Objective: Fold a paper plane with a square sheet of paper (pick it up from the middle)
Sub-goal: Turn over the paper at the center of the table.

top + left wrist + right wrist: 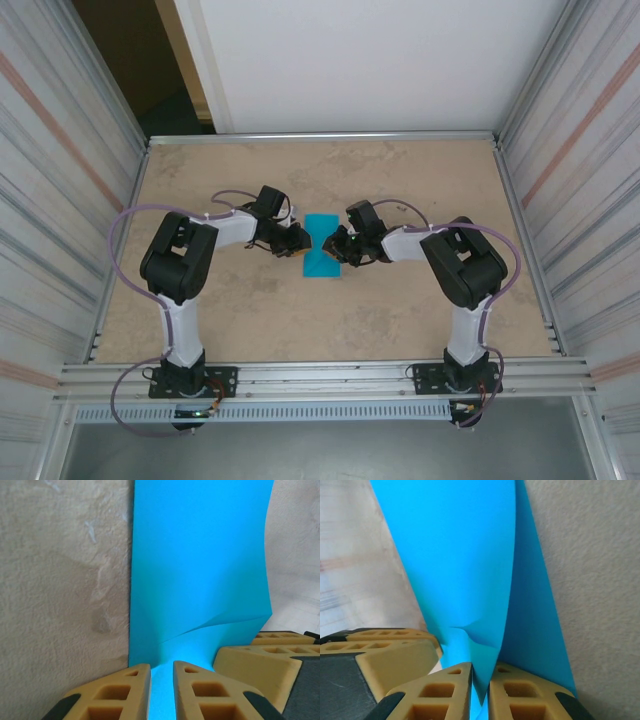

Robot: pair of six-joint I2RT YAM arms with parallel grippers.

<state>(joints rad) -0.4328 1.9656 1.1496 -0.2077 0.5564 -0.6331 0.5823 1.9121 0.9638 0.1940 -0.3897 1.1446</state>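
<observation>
On the tan table [400, 180], the left gripper [300, 243] reaches in from the left and stands part open at the middle of the sheet's left edge. In its wrist view the two yellow fingers [120, 695] stand almost together, with a strip of blue paper showing through the open gap between them.

The sheet [322, 240] sits at the table's centre, directly between the two grippers. From above its outline looks narrowed at the waist where they reach it. The mid-edge position on both sides appears chosen to match the task's call to pick the paper up from the middle. That would let the two halves hang or swing together for a first centre fold.

The paper [200, 555] is plain, thin and teal-blue, bowed rather than flat. A soft curved ridge runs from the left gripper toward the far edge, and there is a small pucker just above the right pinch. No sharp crease is visible, so the plane is judged not yet begun. Whether the sheet [465, 555] is fully clear of the table cannot be told.

Opposite, the right gripper [480, 692] mirrors the position, its jaws drawn close on the paper's other edge.
</observation>
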